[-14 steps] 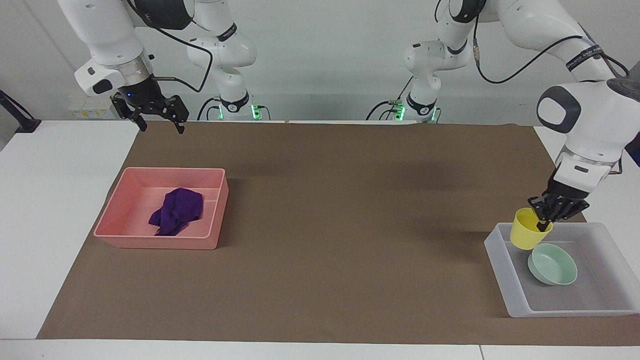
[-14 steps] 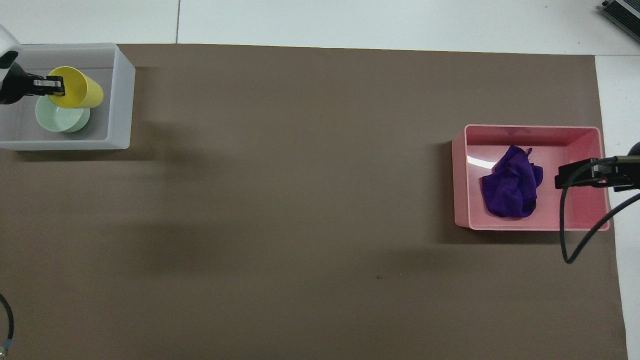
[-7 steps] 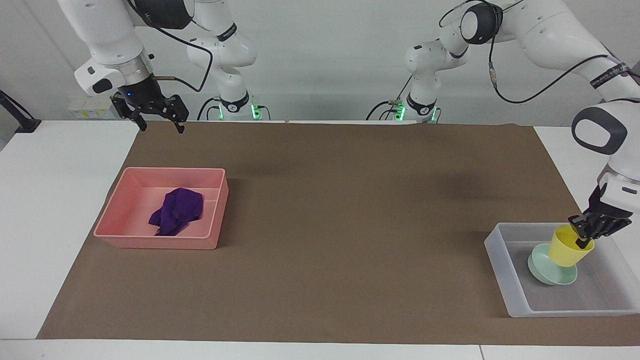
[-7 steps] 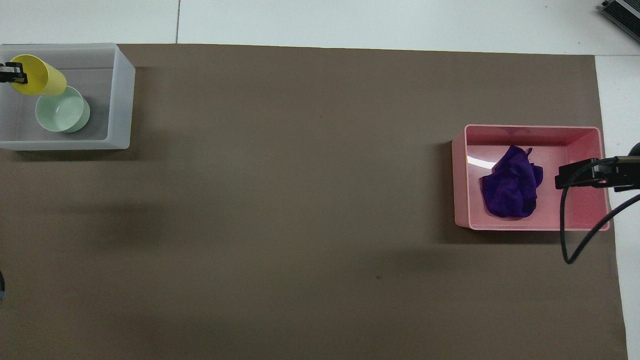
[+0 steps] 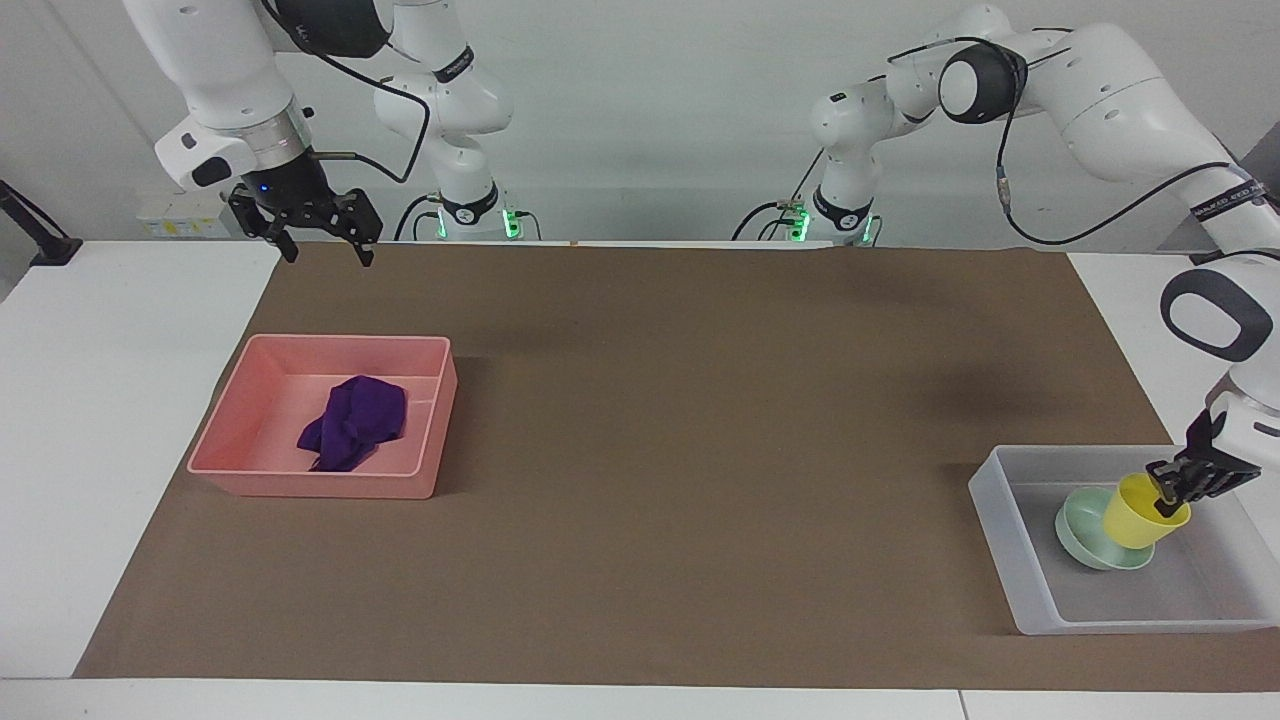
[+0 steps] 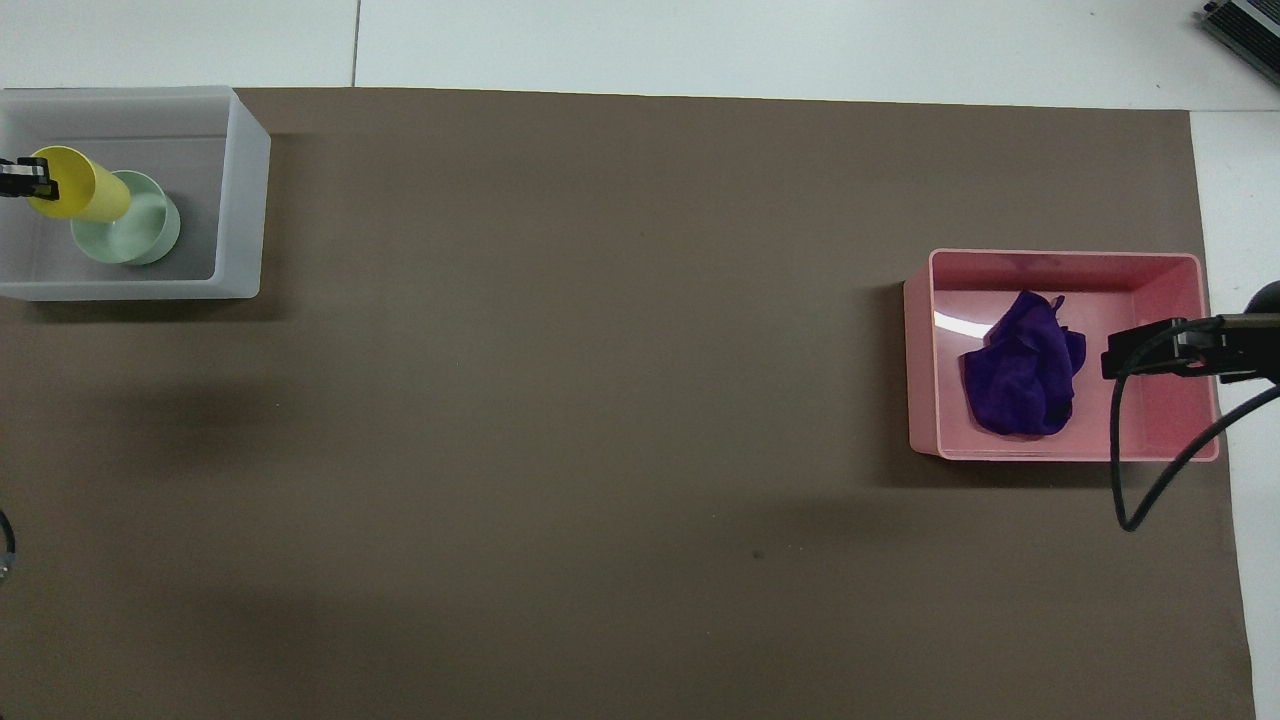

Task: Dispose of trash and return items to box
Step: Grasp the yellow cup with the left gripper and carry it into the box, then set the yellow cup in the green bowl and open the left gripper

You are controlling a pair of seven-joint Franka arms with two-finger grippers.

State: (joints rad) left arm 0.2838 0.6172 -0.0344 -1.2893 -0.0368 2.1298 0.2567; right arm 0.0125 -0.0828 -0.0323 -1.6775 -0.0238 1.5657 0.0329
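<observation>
From my station I see two containers on the brown mat [image 5: 680, 420], well apart at either end of the table. At the left arm's end sits the translucent white tray [image 5: 1010, 545], and both items are inside it: the mint-green bowl [image 5: 1085, 535] rests on the tray floor, and the yellow cup [image 5: 1140, 512] is tilted over the bowl's edge, low inside the tray walls. My left gripper [image 5: 1170, 492] is clamped on the cup's rim, one finger inside the mouth and one outside. I cannot tell whether the cup's base touches the bowl or the tray floor.

At the right arm's end is the pink bin [image 5: 300, 478]. The purple cloth [image 5: 355, 422] lies crumpled on its floor, roughly in the middle, free of the walls.

My right gripper [image 5: 323, 250] hangs with its fingers spread and nothing between them, raised in the air at the right arm's end; in the overhead view it covers part of the pink bin, beside the cloth. That arm waits.
</observation>
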